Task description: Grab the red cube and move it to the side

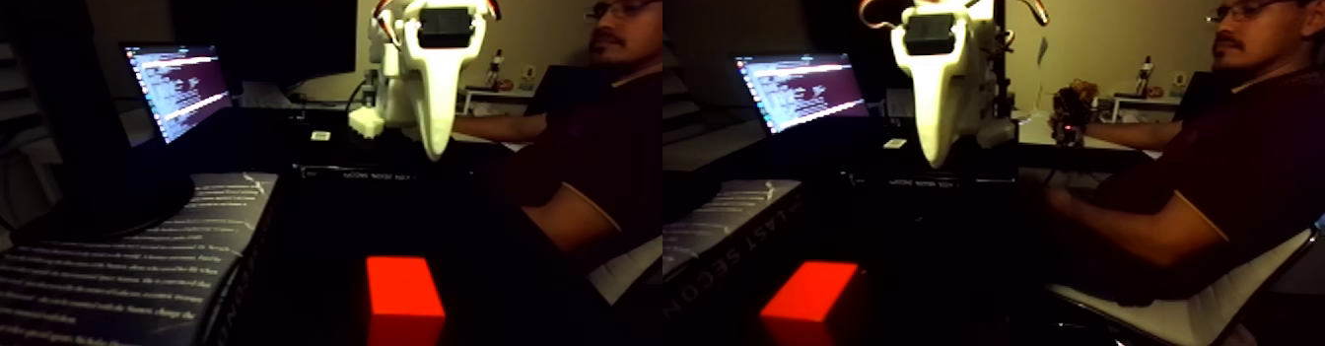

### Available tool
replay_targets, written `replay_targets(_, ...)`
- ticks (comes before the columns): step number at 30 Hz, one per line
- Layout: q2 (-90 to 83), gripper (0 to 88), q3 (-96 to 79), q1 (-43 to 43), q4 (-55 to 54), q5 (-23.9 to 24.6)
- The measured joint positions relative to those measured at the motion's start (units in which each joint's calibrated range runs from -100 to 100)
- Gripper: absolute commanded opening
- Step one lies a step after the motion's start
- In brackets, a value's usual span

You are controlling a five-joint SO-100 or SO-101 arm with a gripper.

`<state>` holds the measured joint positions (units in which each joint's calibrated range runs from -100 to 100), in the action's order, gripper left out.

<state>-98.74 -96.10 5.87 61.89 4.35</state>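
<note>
One white gripper (435,151) hangs in mid-air in the fixed view, which is a wide picture holding two nearly equal halves side by side; the same gripper appears again in the right half. Its long tapering finger points straight down and ends in a narrow tip, and from this angle I cannot tell whether the jaws stand apart or closed, though nothing is seen held at the tip. A dark motor block sits at the top of the finger, with orange and white wires looping above it. Well below the tip and nearer the camera, the red cube (403,286) lies on the dark table (315,261), apart from the gripper and glowing bright against the dim surface; it is slightly oblong, its long side running away from the camera. To the left of the cube a book (128,271) with pale printed lines lies flat. Farther back on the left, an open laptop (177,89) shows a lit screen of text. On the right a seated person (592,163) in a dark shirt rests a forearm towards the table.
</note>
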Motion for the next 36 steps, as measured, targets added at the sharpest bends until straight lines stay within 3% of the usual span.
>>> replay_targets(28, 0.0, 1.1, 0.0, 0.0, 0.0, 0.0)
replay_targets(36, 9.26, 1.1, 4.08, 0.0, -1.71, -3.83)
